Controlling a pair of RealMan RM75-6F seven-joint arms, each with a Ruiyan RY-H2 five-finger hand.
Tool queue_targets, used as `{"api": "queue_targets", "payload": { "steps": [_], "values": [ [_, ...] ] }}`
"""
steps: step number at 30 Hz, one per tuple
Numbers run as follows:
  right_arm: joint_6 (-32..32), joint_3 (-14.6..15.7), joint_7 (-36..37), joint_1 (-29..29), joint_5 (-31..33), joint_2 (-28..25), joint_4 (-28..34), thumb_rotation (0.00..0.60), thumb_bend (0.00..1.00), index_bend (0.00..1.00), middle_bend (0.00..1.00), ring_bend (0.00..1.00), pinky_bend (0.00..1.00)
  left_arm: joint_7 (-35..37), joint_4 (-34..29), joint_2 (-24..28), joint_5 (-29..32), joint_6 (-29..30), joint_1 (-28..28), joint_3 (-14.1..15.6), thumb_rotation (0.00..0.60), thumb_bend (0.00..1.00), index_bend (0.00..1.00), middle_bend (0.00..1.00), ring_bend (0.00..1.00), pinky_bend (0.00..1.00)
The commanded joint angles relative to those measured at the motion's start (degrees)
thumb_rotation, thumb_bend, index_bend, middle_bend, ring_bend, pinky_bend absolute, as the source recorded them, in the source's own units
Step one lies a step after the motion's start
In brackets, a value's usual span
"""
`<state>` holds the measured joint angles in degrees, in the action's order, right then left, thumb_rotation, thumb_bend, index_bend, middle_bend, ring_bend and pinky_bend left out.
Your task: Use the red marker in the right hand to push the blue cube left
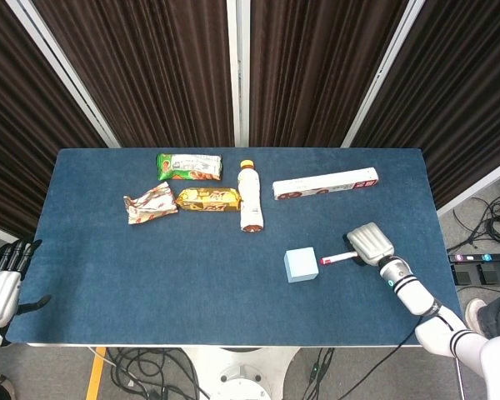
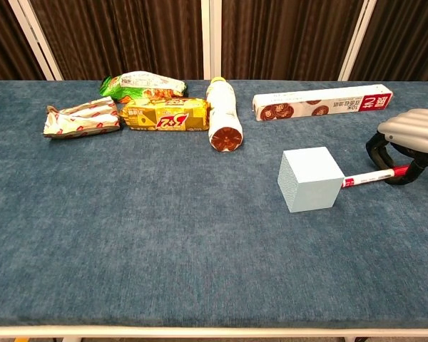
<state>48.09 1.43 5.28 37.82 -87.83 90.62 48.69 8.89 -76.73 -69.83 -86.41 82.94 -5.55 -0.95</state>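
A pale blue cube (image 1: 301,264) (image 2: 310,179) stands on the blue table, right of centre. My right hand (image 1: 368,244) (image 2: 411,140) holds a red-capped white marker (image 1: 337,258) (image 2: 368,177) that lies almost level, its red tip touching the cube's right face. The fingers curl down around the marker's far end. My left hand (image 1: 2,283) hangs open off the table's left edge, seen only in the head view.
Along the back lie a green snack pack (image 1: 188,166), a crumpled wrapper (image 1: 150,204), a yellow biscuit pack (image 1: 208,199), a bottle on its side (image 1: 250,198) and a long white box (image 1: 325,183). Bare cloth (image 2: 164,214) stretches left of the cube.
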Motion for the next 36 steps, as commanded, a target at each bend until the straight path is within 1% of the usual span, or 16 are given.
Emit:
{"api": "queue_targets", "payload": {
  "steps": [1, 13, 17, 23, 30, 36],
  "values": [
    [0.15, -0.06, 0.15, -0.03, 0.05, -0.09, 0.03, 0.6, 0.21, 0.67, 0.61, 0.77, 0.88, 0.05, -0.02, 0.0, -0.02, 0.05, 0.02, 0.0, 0.6, 0.05, 0.08, 0.07, 0.03, 0.08],
    [2.54, 0.07, 2.19, -0.76, -0.41, -1.37, 0.3, 0.6, 0.21, 0.68, 0.62, 0.77, 0.88, -0.22, -0.63, 0.03, -0.14, 0.04, -0.22, -0.13, 0.6, 0.05, 0.08, 0.07, 0.03, 0.08],
    [3.27, 0.44, 3.14, -1.38, -0.59, -2.56, 0.53, 0.6, 0.21, 0.68, 0.62, 0.77, 0.88, -0.75, -0.94, 0.07, -0.07, -0.12, -0.34, -0.16, 0.6, 0.05, 0.08, 0.07, 0.03, 0.08],
    [2.67, 1.58, 2.99, -2.37, -0.53, -5.47, 3.84, 0.6, 0.21, 0.68, 0.62, 0.77, 0.88, -1.19, -1.51, 0.21, -0.2, 0.08, -0.38, -0.21, 0.6, 0.05, 0.08, 0.07, 0.03, 0.08],
    [4.72, -0.03, -0.77, -3.32, 1.04, -5.95, 8.97, 0.6, 0.23, 0.69, 0.63, 0.77, 0.88, -1.55, -2.15, 0.72, -0.53, 0.29, -0.33, -0.01, 0.6, 0.05, 0.08, 0.07, 0.03, 0.08],
    [4.44, -1.76, -4.77, -2.68, 2.64, -5.22, 12.18, 0.6, 0.23, 0.69, 0.64, 0.77, 0.88, -1.35, -2.59, 1.55, -0.29, 0.62, -0.19, -0.23, 0.6, 0.05, 0.08, 0.07, 0.03, 0.08]
  ]
}}
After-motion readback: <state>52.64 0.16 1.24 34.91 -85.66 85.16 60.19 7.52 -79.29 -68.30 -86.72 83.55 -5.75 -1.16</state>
